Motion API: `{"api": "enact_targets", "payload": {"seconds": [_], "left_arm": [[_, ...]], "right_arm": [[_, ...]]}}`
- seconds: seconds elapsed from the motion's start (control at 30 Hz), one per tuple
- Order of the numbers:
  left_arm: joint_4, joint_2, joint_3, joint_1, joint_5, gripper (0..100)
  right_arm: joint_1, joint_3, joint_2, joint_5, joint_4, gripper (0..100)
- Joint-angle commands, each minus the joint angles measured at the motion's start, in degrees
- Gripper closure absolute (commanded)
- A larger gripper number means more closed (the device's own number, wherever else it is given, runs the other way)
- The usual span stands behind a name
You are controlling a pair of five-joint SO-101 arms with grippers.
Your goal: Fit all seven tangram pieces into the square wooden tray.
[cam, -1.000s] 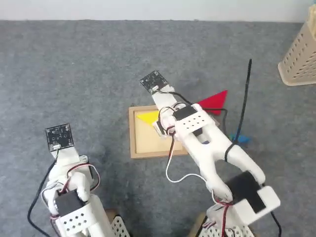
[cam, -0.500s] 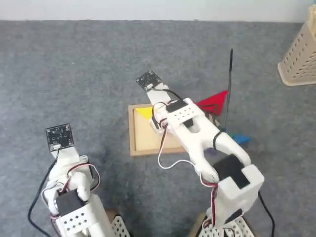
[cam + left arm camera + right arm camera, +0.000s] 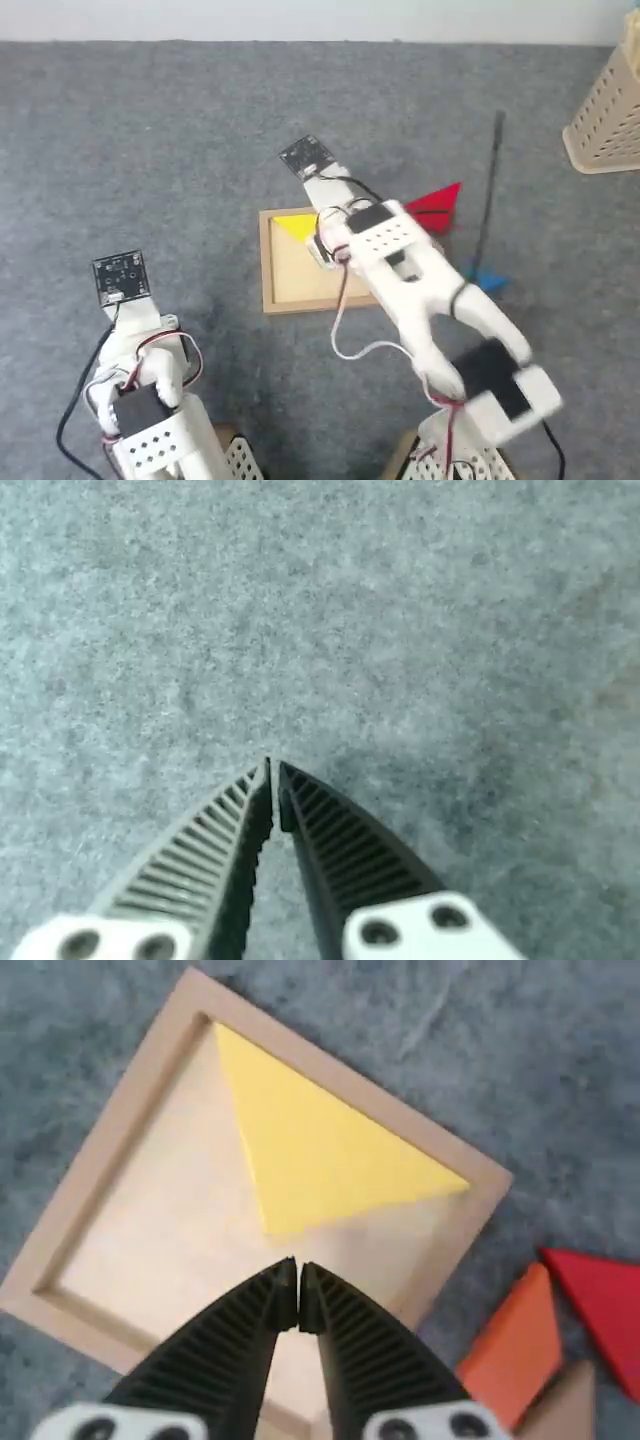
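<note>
The square wooden tray (image 3: pixel 120 1150) lies on the grey carpet, also seen in the high view (image 3: pixel 268 275). A yellow triangle (image 3: pixel 320 1155) lies flat in the tray with its long edge along the far wall. My right gripper (image 3: pixel 298 1280) is shut with nothing in it, just above the tray's bare floor beside the triangle's tip that points to the tray's middle. An orange piece (image 3: pixel 510 1345), a red triangle (image 3: pixel 600 1310) and a tan piece (image 3: pixel 565 1410) lie outside the tray. My left gripper (image 3: pixel 273 770) is shut over bare carpet at the near left.
Right of the tray lie the red triangle (image 3: pixel 438 200) and a blue piece (image 3: pixel 490 282). A black cable (image 3: pixel 488 190) sticks up beside them. A cream slatted basket (image 3: pixel 608 110) stands at the far right edge. The left arm (image 3: pixel 140 390) stays at the near left.
The yellow triangle has slid a little closer to the tray's far wall. The right arm's elbow swung left and then back right. The left arm has not moved.
</note>
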Motion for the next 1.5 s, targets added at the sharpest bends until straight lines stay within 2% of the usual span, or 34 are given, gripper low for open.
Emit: {"api": "enact_targets", "payload": {"seconds": [0.0,0.1,0.17,0.3,0.37,0.6,0.7,0.8,0.9,1.2,1.47], "left_arm": [[0.2,-0.2,-0.5,0.1,0.5,99],[0.2,-0.2,-0.5,0.1,0.5,99],[0.2,-0.2,-0.5,0.1,0.5,99],[0.2,-0.2,-0.5,0.1,0.5,99],[0.2,-0.2,-0.5,0.1,0.5,99],[0.2,-0.2,-0.5,0.1,0.5,99],[0.2,-0.2,-0.5,0.1,0.5,99],[0.2,-0.2,-0.5,0.1,0.5,99],[0.2,-0.2,-0.5,0.1,0.5,99],[0.2,-0.2,-0.5,0.1,0.5,99],[0.2,-0.2,-0.5,0.1,0.5,99]], "right_arm": [[5.2,-0.3,-11.0,1.1,4.4,97.4],[11.2,-0.5,-15.3,0.3,7.2,97.3],[15.9,-0.6,-15.6,-3.0,7.1,95.6],[21.5,-2.4,-12.7,-7.8,5.8,83.4],[21.8,-4.1,-9.4,-8.5,5.9,79.4],[22.0,-17.4,7.5,-18.5,6.4,78.4],[22.5,-23.4,13.8,-24.6,6.6,71.4],[23.3,-32.0,19.4,-30.2,10.4,65.3],[24.0,-40.7,25.0,-35.3,16.2,65.2],[24.2,-59.7,43.8,-34.1,26.9,65.2],[24.6,-72.8,52.2,-33.3,40.9,65.3]]}}
